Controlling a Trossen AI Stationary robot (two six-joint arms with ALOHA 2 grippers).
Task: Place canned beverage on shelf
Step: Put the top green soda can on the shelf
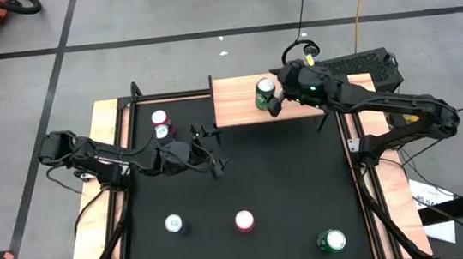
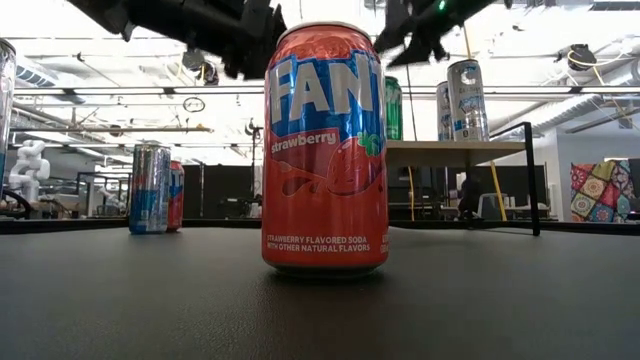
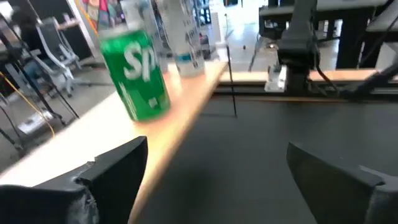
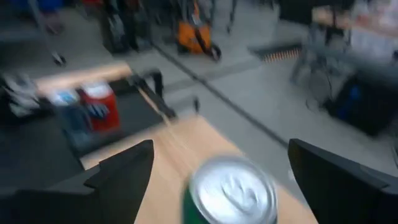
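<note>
A green soda can [image 1: 265, 92] stands upright on the wood-topped shelf [image 1: 238, 111] at the table's far edge. It also shows in the low view [image 2: 393, 108] and the left wrist view [image 3: 137, 74]. My right gripper [image 1: 278, 97] is open just right of and above the can. In the right wrist view its fingers stand wide on either side of the can's silver top [image 4: 233, 190], with a gap on each side. My left gripper [image 1: 217, 165] is open and empty over the black table, left of the shelf.
Two silver cans [image 2: 466, 100] stand on the shelf beside the green one. On the black table stand a red Fanta can [image 1: 245, 221], a white-topped can [image 1: 173, 224], a green can [image 1: 331, 240], and a red and a blue can [image 1: 160, 124] at the far left.
</note>
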